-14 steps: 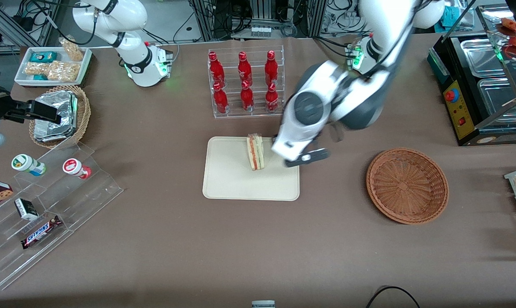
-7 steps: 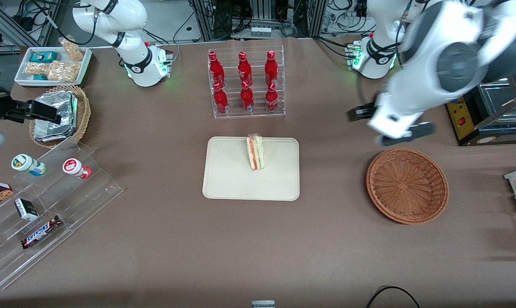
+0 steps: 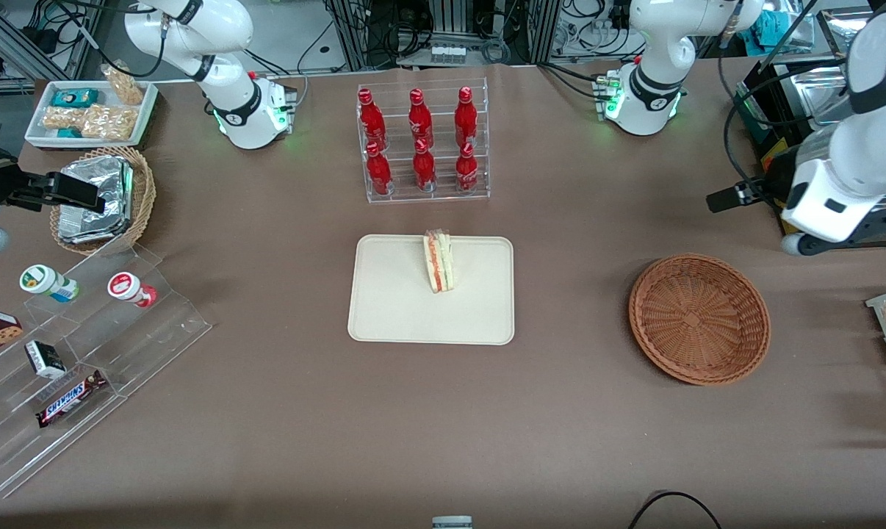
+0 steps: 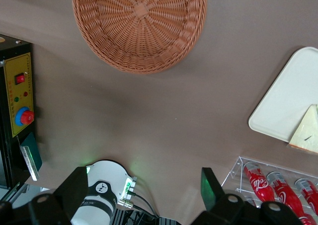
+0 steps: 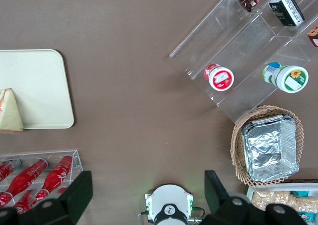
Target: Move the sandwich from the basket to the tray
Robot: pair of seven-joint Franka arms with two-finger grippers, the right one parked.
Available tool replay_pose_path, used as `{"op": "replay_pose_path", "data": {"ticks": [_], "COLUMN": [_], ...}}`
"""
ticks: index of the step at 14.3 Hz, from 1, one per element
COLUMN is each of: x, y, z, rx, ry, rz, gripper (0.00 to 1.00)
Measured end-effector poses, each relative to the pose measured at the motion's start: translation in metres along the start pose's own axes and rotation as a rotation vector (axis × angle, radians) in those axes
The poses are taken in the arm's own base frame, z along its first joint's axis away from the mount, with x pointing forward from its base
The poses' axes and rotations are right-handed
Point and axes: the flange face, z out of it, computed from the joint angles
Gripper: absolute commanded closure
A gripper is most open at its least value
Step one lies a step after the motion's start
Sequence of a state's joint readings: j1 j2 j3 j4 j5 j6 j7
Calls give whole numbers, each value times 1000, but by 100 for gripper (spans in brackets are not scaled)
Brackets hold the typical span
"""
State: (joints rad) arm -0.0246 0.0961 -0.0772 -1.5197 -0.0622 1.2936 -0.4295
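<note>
**Sandwich on the tray, basket bare, gripper up near the working arm's end**

The brown table [image 3: 281, 411] carries everything. On it the cream tray [image 3: 391, 308] lies nearer the front camera than the clear rack of red bottles [image 3: 422, 147]. The reddish-brown basket [image 3: 699, 319] sits well apart from the tray, toward the working arm's end, with nothing in it. A stepped clear display stand [image 3: 83, 353] toward the parked arm's end holds a bar whose wrapper reads SNICKERS [image 3: 70, 397], along with two small round tubs and a small dark box; their print is too small to read. A smaller tan wicker basket [image 3: 143, 192] with foil packets sits farther from the camera than that stand.

The sandwich [image 3: 438, 261] stands on the tray, at the tray's edge closest to the bottle rack, red filling showing along its side.

The left arm's gripper [image 3: 751, 217] hangs in the air above the table, near the black appliance, fingers spread apart and holding nothing.
</note>
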Motion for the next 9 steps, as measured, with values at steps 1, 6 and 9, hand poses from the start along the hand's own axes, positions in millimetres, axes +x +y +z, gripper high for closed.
{"op": "replay_pose_path", "data": {"ticks": [1, 6, 9], "x": [1, 16, 22], "y": [0, -9, -28], "z": [0, 3, -2], "rx": [-1, -15, -29], "ry": [1, 8, 13], "rz": [0, -24, -55], "gripper": [0, 0, 0]}}
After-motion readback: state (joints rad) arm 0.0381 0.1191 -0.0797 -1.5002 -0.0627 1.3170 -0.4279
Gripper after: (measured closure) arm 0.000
